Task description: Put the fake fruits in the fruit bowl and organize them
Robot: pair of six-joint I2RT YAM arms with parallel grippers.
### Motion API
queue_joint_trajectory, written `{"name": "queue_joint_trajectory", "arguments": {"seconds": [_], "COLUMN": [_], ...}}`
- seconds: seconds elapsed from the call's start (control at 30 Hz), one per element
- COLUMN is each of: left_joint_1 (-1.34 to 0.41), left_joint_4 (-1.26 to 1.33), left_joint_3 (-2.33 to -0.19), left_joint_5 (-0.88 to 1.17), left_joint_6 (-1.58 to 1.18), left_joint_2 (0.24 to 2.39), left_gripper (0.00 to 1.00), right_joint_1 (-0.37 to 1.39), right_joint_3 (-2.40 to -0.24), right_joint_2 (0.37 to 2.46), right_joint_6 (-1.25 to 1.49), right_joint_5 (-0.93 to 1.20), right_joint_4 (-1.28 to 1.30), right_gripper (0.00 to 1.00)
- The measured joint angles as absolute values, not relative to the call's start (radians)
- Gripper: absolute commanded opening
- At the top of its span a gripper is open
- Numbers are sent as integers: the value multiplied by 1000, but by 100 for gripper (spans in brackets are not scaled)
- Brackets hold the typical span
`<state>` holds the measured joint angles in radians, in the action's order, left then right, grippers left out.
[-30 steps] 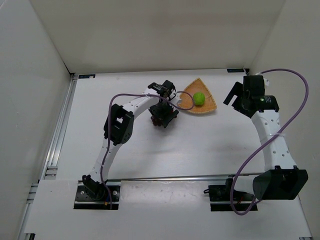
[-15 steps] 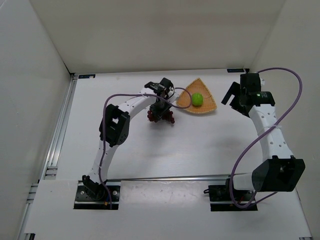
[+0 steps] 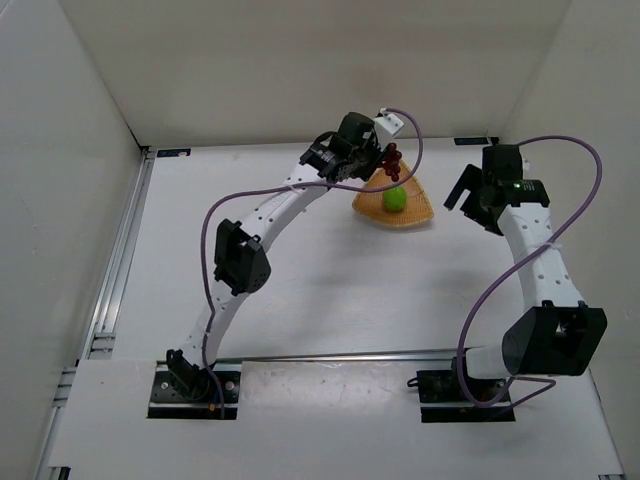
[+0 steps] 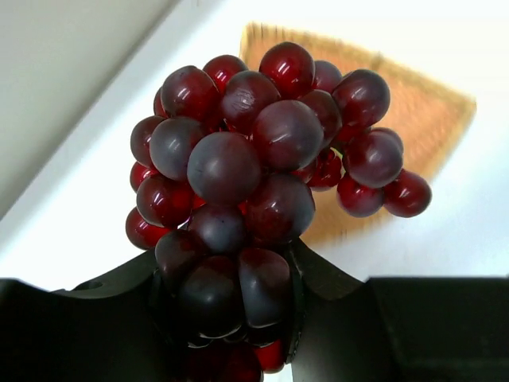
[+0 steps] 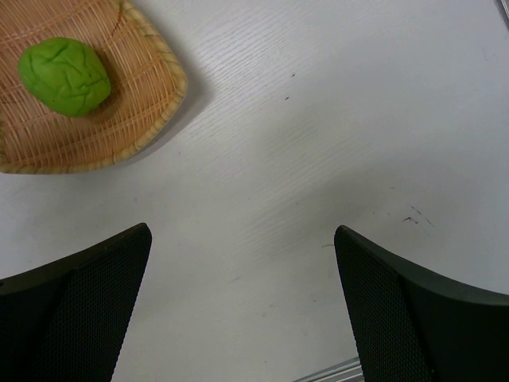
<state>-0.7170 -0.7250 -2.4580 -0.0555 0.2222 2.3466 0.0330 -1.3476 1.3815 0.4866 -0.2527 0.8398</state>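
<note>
A bunch of dark red-purple grapes (image 4: pixel 262 159) fills the left wrist view, and my left gripper (image 4: pixel 231 306) is shut on its lower grapes. Seen from above, the grapes (image 3: pixel 391 163) hang in the air over the far left corner of the woven fruit bowl (image 3: pixel 420 212), held by the left gripper (image 3: pixel 377 160). Behind the grapes the bowl (image 4: pixel 433 111) shows as a tan wedge. A lime-green fruit (image 3: pixel 396 199) lies inside the bowl, and the right wrist view shows that fruit (image 5: pixel 64 76) on the weave (image 5: pixel 147 111). My right gripper (image 5: pixel 242 235) (image 3: pixel 462 192) stands open over bare table, right of the bowl.
White walls close the table at the back and on both sides. A metal rail (image 3: pixel 115 270) runs along the left edge. Purple cables loop off both arms (image 3: pixel 575 230).
My left gripper closed on the grapes on the table, then lifted them up and to the back right, over the bowl's far corner. The right arm barely moved.
</note>
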Motion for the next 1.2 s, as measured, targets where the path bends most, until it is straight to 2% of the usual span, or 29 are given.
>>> {"name": "queue_joint_trajectory", "arguments": {"seconds": [0.37,0.4,0.5,0.53,0.6,0.63,1.0,1.2], "left_joint_1": [-717,-720,-730,-734,-741,-744,-757,-775], "left_joint_4": [-514,-507,-490,-476,-454,-445,-427,-455], "left_joint_3": [-2498,-2498,-2497,-2497,-2497,-2493,-2395,-2307], "left_joint_5": [15,21,38,45,56,62,72,-34], "left_joint_6": [125,121,113,112,109,107,97,109], "left_joint_2": [2632,2644,2645,2642,2637,2635,2527,2320], "left_gripper": [61,68,77,87,92,99,99,99], "right_joint_1": [-29,-35,-46,-46,-46,-46,-46,-46], "right_joint_3": [-1405,-1409,-1412,-1412,-1412,-1412,-1412,-1409], "right_joint_2": [1396,1396,1397,1398,1401,1403,1407,1407], "right_joint_6": [435,433,428,426,424,422,416,434], "right_joint_5": [-252,-253,-259,-260,-260,-259,-247,-219], "right_joint_4": [868,868,870,871,873,874,874,874], "right_gripper": [100,100,100,100,100,100,100,100]}}
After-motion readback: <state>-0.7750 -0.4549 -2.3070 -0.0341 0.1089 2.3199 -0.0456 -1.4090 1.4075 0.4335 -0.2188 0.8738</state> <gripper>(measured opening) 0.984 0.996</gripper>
